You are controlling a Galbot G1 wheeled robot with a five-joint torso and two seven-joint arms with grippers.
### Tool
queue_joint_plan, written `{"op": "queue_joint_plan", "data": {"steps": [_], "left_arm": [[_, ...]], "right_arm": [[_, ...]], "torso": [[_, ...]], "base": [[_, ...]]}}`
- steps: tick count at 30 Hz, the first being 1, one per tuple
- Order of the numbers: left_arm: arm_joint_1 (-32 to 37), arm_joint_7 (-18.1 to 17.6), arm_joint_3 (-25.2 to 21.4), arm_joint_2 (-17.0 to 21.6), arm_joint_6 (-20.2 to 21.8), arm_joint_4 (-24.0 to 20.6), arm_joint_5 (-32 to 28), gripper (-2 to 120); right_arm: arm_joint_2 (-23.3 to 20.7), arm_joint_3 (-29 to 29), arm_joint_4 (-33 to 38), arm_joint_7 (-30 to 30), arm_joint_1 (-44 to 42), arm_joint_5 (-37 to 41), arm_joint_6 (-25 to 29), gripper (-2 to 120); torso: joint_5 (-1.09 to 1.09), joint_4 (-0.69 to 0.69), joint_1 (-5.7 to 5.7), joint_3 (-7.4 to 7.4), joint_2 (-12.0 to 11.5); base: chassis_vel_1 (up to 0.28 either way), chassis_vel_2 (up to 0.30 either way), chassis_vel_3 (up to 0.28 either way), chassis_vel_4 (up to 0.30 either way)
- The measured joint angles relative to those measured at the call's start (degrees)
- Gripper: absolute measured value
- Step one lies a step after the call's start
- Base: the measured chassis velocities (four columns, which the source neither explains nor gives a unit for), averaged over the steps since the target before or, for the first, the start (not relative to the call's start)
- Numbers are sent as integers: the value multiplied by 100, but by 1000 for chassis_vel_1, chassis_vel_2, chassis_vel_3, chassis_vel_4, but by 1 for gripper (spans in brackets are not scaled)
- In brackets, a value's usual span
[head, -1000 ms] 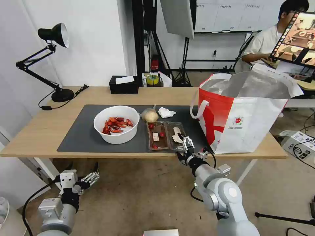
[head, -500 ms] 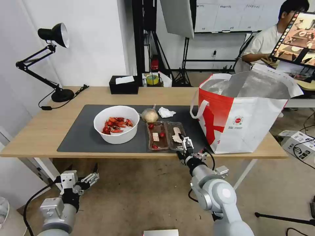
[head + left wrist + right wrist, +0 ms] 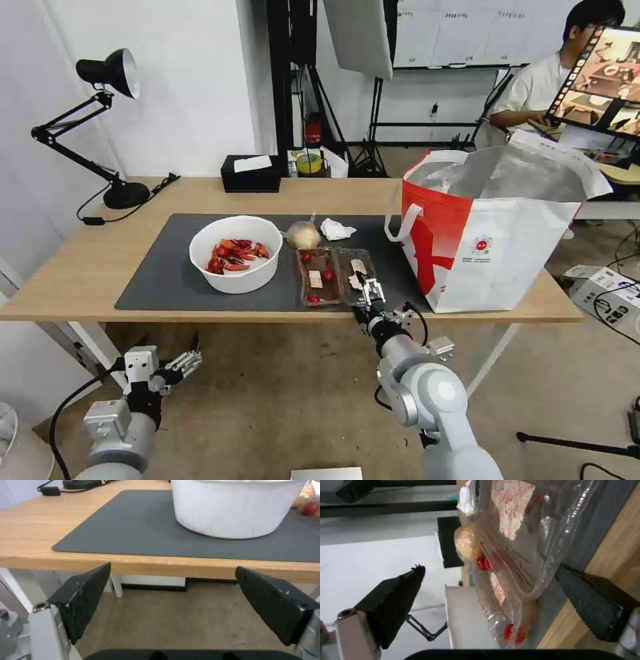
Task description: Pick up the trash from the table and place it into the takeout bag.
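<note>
On the table (image 3: 93,267), the dark mat (image 3: 160,280) carries the trash: a white bowl (image 3: 235,253) of red crayfish shells, a small tan knotted bag (image 3: 303,235), a crumpled tissue (image 3: 337,229) and a clear hinged tray (image 3: 337,275) with cherry tomatoes. The red-and-white takeout bag (image 3: 493,233) stands open at the right end. My right gripper (image 3: 369,288) is open at the tray's front right corner. In the right wrist view the gripper (image 3: 488,568) straddles the tray (image 3: 526,555), one finger above it and one near the mat. My left gripper (image 3: 183,360) hangs open below the table's front edge, facing the bowl (image 3: 233,507).
A black tissue box (image 3: 251,173) and a black desk lamp (image 3: 110,127) stand at the table's back left. A tape roll (image 3: 309,162) lies behind the table. A cardboard box (image 3: 603,290) and cables lie on the floor at the right.
My right gripper has crept slightly left, so its open fingers now reach around the tray's front right corner. The left arm has stayed where it was.
</note>
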Motion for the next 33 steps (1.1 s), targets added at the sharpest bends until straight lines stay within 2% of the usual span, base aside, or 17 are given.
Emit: {"op": "queue_joint_plan", "data": {"steps": [13,33], "left_arm": [[30,5,15,-20,-91,6,2,100],[86,11,4,-27,-100,-41,16,100]], "right_arm": [[20,3,42,12,1,-132,93,100],[36,31,221,43,-15,-198,191,100]], "torso": [[2,3,1,2,-3],[1,1,2,1,-3]], "base": [[0,0,0,0],[0,0,0,0]]}}
